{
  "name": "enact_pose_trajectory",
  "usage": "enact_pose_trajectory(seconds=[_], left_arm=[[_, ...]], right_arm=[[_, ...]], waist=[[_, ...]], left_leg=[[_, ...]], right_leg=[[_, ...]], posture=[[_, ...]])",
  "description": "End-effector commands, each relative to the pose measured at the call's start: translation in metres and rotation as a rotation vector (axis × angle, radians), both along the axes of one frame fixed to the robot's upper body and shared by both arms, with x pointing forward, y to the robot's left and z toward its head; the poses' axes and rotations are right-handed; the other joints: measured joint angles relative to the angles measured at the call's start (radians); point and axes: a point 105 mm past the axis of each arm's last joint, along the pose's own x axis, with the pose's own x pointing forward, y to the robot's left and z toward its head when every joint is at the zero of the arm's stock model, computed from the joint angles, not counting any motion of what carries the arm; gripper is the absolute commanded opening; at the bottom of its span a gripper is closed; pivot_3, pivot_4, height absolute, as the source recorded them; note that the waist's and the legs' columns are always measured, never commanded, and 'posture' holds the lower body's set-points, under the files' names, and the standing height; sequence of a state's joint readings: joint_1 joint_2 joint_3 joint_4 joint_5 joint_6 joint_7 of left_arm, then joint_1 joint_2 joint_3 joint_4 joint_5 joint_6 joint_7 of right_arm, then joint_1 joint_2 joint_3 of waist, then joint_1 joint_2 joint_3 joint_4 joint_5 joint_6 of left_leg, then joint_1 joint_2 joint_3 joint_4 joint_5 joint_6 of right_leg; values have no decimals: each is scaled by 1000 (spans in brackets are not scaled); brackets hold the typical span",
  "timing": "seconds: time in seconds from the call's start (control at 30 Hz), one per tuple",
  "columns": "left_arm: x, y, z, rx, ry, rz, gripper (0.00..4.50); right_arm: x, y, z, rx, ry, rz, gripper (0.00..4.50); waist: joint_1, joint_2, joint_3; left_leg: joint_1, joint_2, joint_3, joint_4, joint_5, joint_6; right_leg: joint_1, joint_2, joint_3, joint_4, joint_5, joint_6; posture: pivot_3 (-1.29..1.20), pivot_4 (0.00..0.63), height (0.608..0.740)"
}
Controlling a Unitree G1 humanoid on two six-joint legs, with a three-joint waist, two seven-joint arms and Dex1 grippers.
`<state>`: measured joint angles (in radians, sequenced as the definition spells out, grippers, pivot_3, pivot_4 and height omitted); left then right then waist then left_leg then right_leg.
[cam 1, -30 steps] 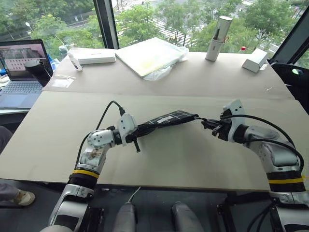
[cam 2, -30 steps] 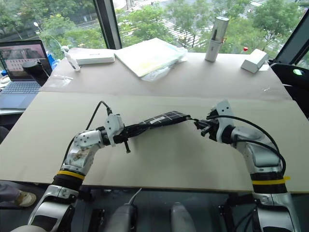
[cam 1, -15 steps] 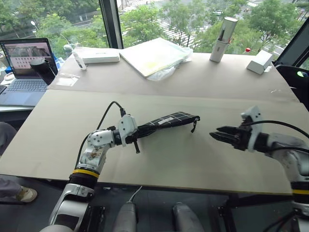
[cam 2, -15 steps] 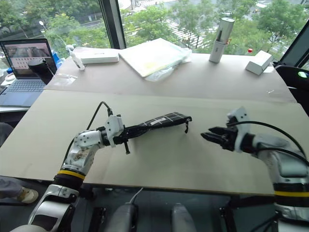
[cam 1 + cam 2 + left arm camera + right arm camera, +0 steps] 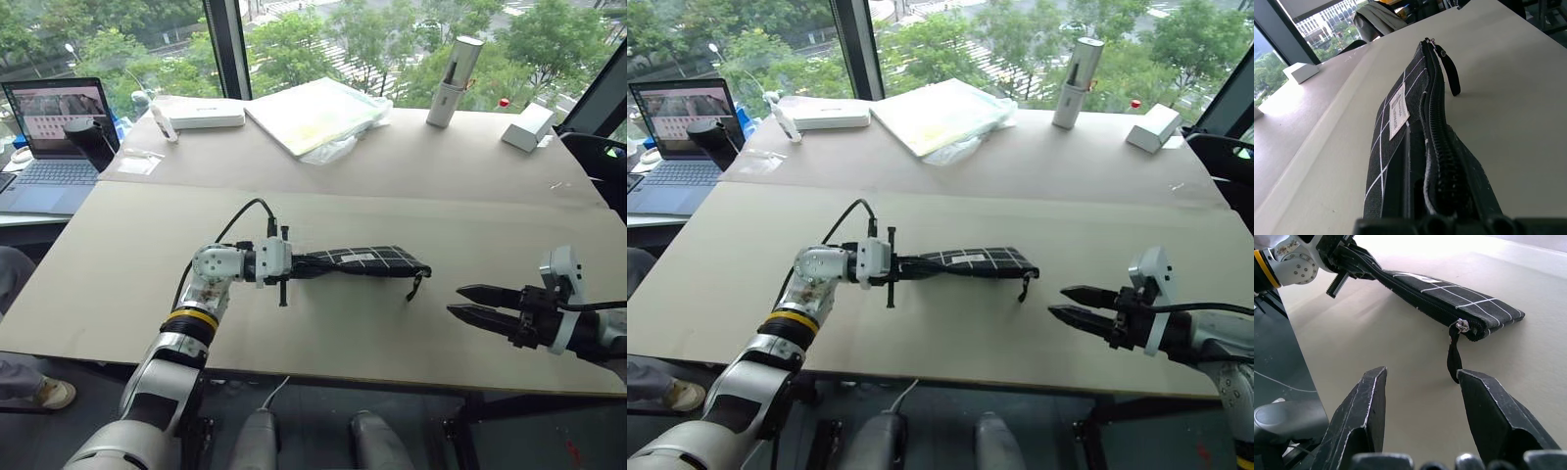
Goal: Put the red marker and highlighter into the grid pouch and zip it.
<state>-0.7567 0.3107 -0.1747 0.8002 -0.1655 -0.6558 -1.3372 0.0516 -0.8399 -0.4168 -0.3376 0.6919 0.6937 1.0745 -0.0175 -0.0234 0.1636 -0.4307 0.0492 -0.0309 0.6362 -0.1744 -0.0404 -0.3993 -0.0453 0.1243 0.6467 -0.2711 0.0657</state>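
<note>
Two grippers in play, very different jobs. Left gripper clamped tight on the near end of the grid pouch, holding it out level just over the table, zipper edge toward the robot. A second ago had the pouch angled up and away; now swung round so it runs straight across toward the right side. Zipper run all the way to the far end, pull strap dangling loose off that corner. White label plain to see in the left wrist view, along with the closed zipper teeth running up the pouch's top edge.

Right gripper no longer on the strap. A second ago sat right up against that far end, fingers pinched at the pull; half a second ago already let go and backing off. Now well apart from the pouch, pulled back toward the near right edge of the table, fingers about half open with nothing between them. Right wrist view looks straight down those two open fingers at the strap hanging free from the zipper slider.

Can't see the red marker or the highlighter anywhere.

Back of the table same as before: laptop at far left, white box, pale folder in plastic, tall white cylinder, small white block at far right.
</note>
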Motion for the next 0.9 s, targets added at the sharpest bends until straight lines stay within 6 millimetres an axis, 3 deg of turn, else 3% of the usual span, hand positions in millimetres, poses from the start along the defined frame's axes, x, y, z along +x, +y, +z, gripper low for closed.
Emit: enact_pose_trajectory(seconds=[0.03,0.33,0.63,0.9], left_arm=[[-3,-4,2,-8,18,-64,884],[-4,16,5,-38,102,-7,4159],[-16,62,22,-162,457,247,4159],[-25,112,34,-354,559,612,4159]], right_arm=[[-1,2,8,-5,-60,-11,2624],[4,-4,6,-13,-53,-41,2624],[22,-17,10,-38,-58,-49,2624],[39,-37,7,-50,-59,-81,2624]], waist=[[0,0,0],[-3,0,0],[-12,0,0],[-17,0,0]], left_leg=[[0,0,0,0,0,0],[0,0,0,0,0,0],[0,1,-1,0,0,0],[1,1,-1,0,0,0]], right_leg=[[0,0,0,0,0,0],[0,0,0,0,0,0],[0,0,-1,1,0,0],[0,0,-1,1,0,-1]], posture=[[0,150,740],[0,150,740],[0,150,740],[0,150,740]])
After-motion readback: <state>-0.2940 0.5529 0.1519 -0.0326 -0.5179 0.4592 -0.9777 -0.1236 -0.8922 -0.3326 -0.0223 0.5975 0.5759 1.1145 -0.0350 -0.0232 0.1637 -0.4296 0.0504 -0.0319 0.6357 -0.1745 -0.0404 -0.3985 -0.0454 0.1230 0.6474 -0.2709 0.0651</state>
